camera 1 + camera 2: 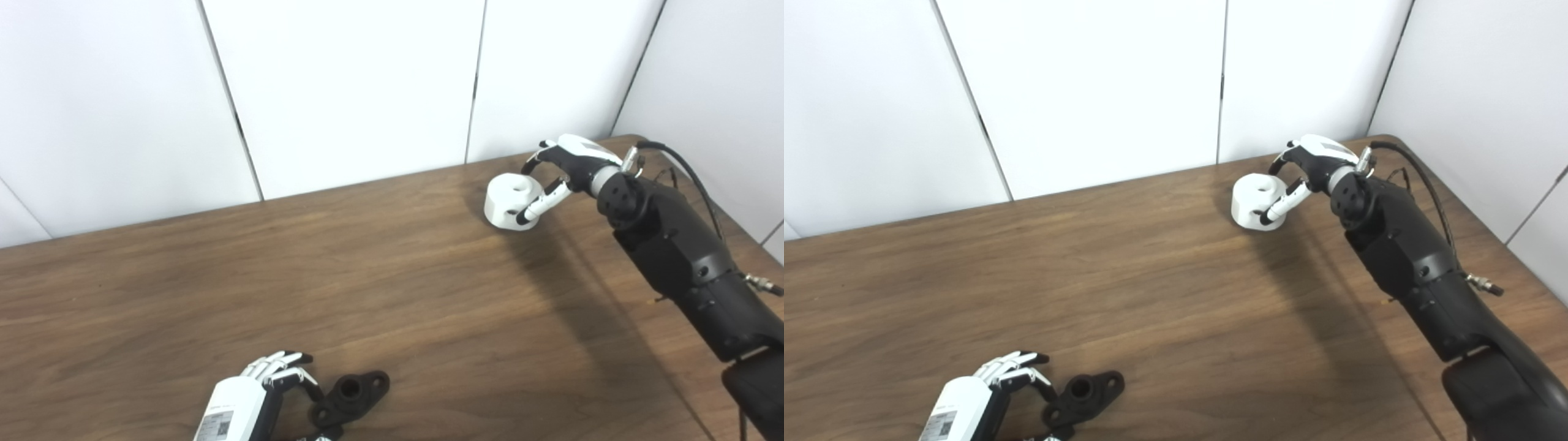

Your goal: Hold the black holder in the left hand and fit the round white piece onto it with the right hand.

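Observation:
The black holder (350,397) is held in my left hand near the wooden table's front edge. My left hand (269,383) is just left of it, index finger and thumb gripping its left end. The round white piece (509,200) stands on the table at the far right. My right hand (560,168) is open around it, with fingers over its back rim and the thumb (542,202) lying across its front side. It shows the same way in the right eye view (1255,201).
White wall panels (343,86) stand right behind the table's back edge. The table's right corner lies just behind my right hand. A black cable (686,168) loops over the right forearm.

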Robot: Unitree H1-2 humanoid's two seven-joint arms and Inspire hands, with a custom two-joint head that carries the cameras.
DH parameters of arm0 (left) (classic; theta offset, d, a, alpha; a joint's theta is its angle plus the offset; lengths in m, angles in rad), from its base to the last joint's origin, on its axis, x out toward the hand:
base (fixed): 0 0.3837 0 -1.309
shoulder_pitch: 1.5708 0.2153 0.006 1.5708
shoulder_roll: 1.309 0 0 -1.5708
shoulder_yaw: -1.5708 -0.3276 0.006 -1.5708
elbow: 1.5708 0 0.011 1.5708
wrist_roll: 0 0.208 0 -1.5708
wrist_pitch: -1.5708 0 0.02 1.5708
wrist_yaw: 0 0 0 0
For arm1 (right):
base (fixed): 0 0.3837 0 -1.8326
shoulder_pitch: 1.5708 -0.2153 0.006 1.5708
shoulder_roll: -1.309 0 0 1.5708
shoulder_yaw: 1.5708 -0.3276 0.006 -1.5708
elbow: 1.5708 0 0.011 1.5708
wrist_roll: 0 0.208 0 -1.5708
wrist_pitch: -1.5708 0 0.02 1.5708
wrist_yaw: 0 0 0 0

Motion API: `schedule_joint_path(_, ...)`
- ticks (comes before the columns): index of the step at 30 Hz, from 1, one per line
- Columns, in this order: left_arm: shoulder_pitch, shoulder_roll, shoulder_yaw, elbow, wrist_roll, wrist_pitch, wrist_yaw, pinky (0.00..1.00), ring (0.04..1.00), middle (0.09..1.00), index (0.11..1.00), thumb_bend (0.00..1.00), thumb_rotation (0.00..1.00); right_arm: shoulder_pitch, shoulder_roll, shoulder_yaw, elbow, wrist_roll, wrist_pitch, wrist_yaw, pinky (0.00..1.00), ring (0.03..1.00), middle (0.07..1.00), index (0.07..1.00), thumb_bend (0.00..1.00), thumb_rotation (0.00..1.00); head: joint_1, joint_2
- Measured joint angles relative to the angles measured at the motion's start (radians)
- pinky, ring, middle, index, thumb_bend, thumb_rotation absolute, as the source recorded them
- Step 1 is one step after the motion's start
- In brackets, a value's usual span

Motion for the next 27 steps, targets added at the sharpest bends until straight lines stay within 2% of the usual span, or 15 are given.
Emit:
schedule_joint_path(15,0.000,0.000,0.000,0.001,0.000,0.000,0.000,0.83,0.848,0.796,0.488,0.52,0.04,0.001,0.000,0.003,0.000,0.003,-0.002,0.000,1.00,1.000,1.000,0.728,0.92,0.33,0.000,0.005)
schedule_joint_path(24,0.000,0.000,-0.001,0.001,-0.001,0.000,0.001,0.83,0.847,0.796,0.488,0.52,0.04,0.005,0.000,-0.007,0.000,0.011,-0.007,-0.018,1.00,1.000,0.978,0.671,0.88,0.30,-0.002,0.006)
schedule_joint_path(27,0.000,0.000,-0.001,0.001,-0.001,0.000,0.001,0.83,0.846,0.795,0.488,0.52,0.04,0.011,0.000,-0.010,0.000,0.019,-0.020,-0.030,1.00,1.000,0.950,0.611,0.86,0.27,-0.002,0.006)
